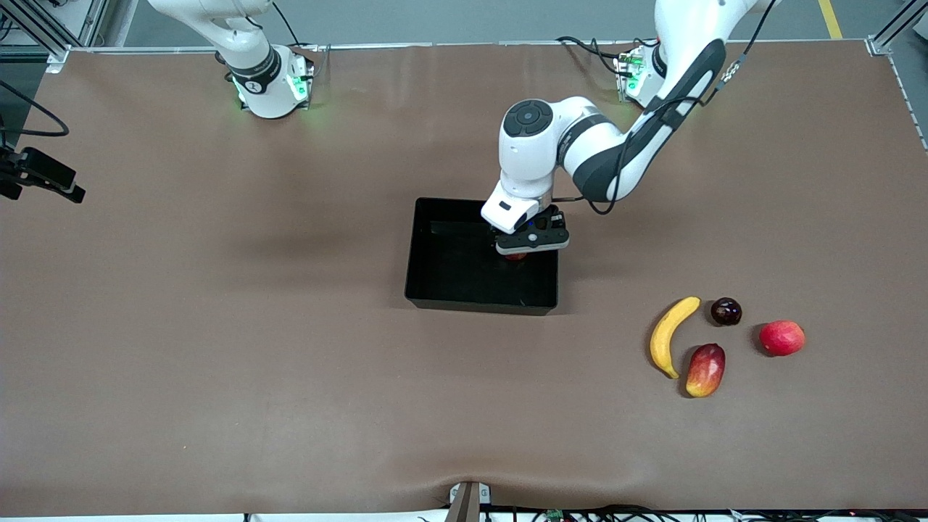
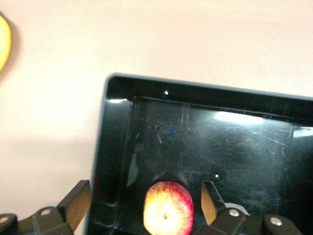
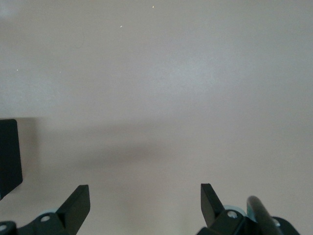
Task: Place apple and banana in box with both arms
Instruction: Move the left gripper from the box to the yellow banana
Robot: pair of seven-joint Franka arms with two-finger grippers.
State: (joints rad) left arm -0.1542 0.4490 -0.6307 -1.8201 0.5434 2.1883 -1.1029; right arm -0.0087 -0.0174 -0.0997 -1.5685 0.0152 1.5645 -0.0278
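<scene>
The apple [image 2: 167,208], red with a yellowish dimple, lies on the floor of the black box [image 1: 478,302] close to the wall at the left arm's end. In the front view only a sliver of the apple [image 1: 516,256] shows under the hand. My left gripper [image 1: 523,250] is over it, and in the left wrist view the left gripper [image 2: 144,186] stands open, its fingers apart from the apple on both sides. The banana [image 1: 670,336] lies on the table toward the left arm's end. My right gripper [image 3: 144,187] is open and empty over bare table; it shows at the left edge of the front view.
Beside the banana lie a dark plum-like fruit [image 1: 726,311], a pinkish-red round fruit [image 1: 782,338] and an oblong red-and-yellow fruit [image 1: 705,370]. A corner of the box [image 3: 10,152] shows in the right wrist view.
</scene>
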